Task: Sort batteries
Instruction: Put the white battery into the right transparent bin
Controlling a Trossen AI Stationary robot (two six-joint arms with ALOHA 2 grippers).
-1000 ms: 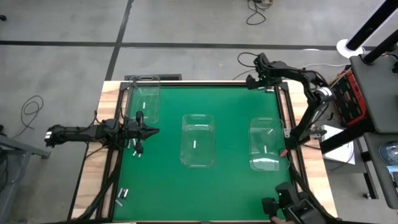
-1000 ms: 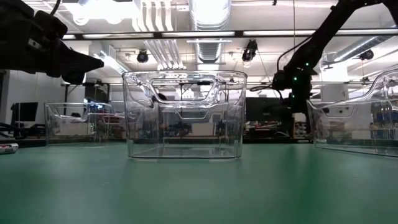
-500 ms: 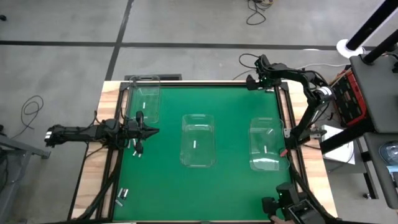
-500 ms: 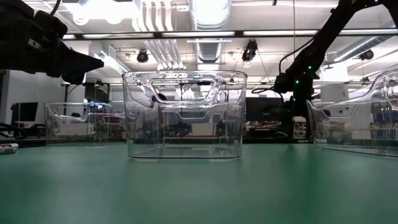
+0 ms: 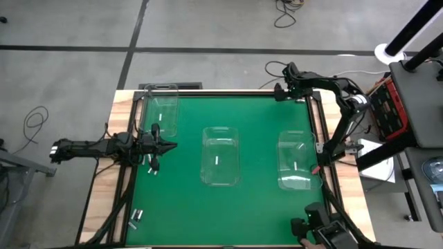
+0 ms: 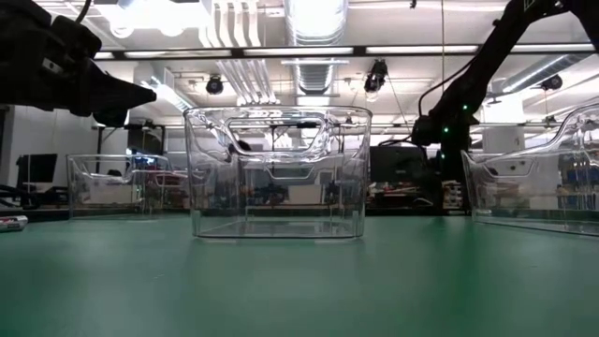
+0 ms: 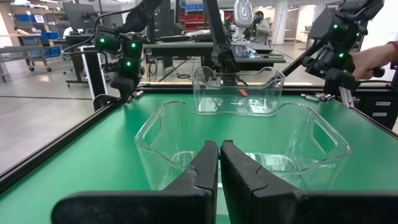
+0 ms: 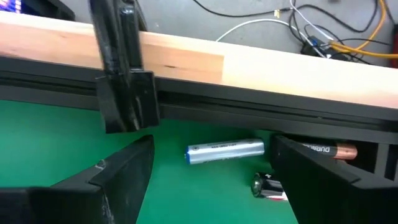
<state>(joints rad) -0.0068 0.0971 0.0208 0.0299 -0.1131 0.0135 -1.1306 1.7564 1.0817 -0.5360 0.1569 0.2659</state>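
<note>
Green mat covers the desk (image 5: 263,200); high view: three clear bins on it, far-left bin (image 5: 160,111), centre bin (image 5: 220,155), right bin (image 5: 298,160). The centre bin (image 5: 217,160) and the right bin (image 5: 293,168) are empty; batteries sit loose at the near-left corner of the mat (image 5: 136,217). Left end effector (image 5: 168,146) is at the left edge of the mat, tip pointing right toward the centre bin. Right end effector (image 5: 283,91) is at the far-right corner of the desk. Low view: centre bin dead ahead, left arm dark at upper left above the mat, right arm farther back on the right. Left wrist view: left end effector (image 7: 219,149) clenched, fingers pressed together, nothing between them, centre bin just ahead. Right wrist view: right end effector (image 8: 211,163) released, fingers wide apart, a silvery battery (image 8: 226,151) lying on the mat between them by the desk's black rail; a copper-and-black battery (image 8: 329,150) and a small dark battery (image 8: 268,186) close by.
</note>
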